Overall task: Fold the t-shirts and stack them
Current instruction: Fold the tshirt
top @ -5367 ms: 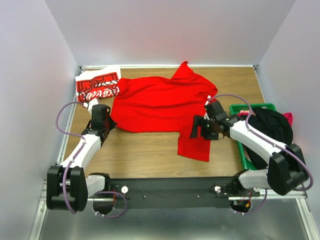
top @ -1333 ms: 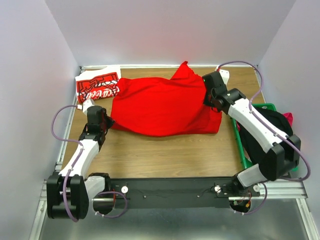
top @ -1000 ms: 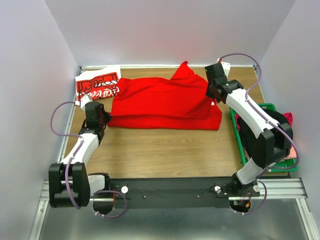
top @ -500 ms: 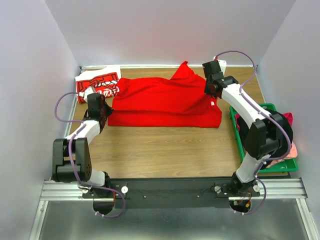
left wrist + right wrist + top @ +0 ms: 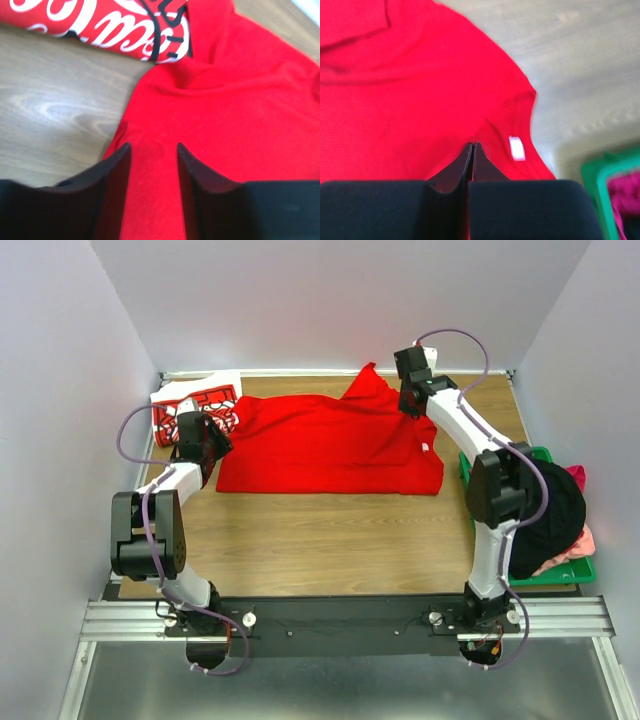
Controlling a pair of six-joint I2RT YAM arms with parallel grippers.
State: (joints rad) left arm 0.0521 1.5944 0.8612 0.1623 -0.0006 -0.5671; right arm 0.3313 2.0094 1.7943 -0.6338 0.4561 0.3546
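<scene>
Pale walls (image 5: 330,300) close round a wooden surface (image 5: 330,540), and across its far half lies the plain bright red cloth t-shirt (image 5: 330,445), doubled flat into a wide band with a straight near edge and one sleeve poking toward 12 o'clock. Its long axis runs from 9 o'clock to 3 o'clock in the overhead view, and the coming move appears to turn on that, since one arm sits at each end of the band. The left fingers (image 5: 120,165) stand apart over the 9 o'clock end, with bare red cloth between and beneath them and nothing clamped, so the shirt stretches away from them toward 3 o'clock. The right fingers (image 5: 470,155) are pressed together above the far corner of the 3 o'clock end, close by a small white tag (image 5: 517,148). Whether any cloth is caught between them cannot be told, and the shirt's body lies from them toward 8 o'clock. Neither arm is clearly nearer, and folding one end over the other would probably need both. Counted: two t-shirts, the second a folded white cloth t-shirt with a red print and white script lettering (image 5: 190,405) in the 10 o'clock corner, touching the plain one's left end; one green plastic crate (image 5: 555,577) at 3 o'clock holding dark garments (image 5: 545,505); two arms.
</scene>
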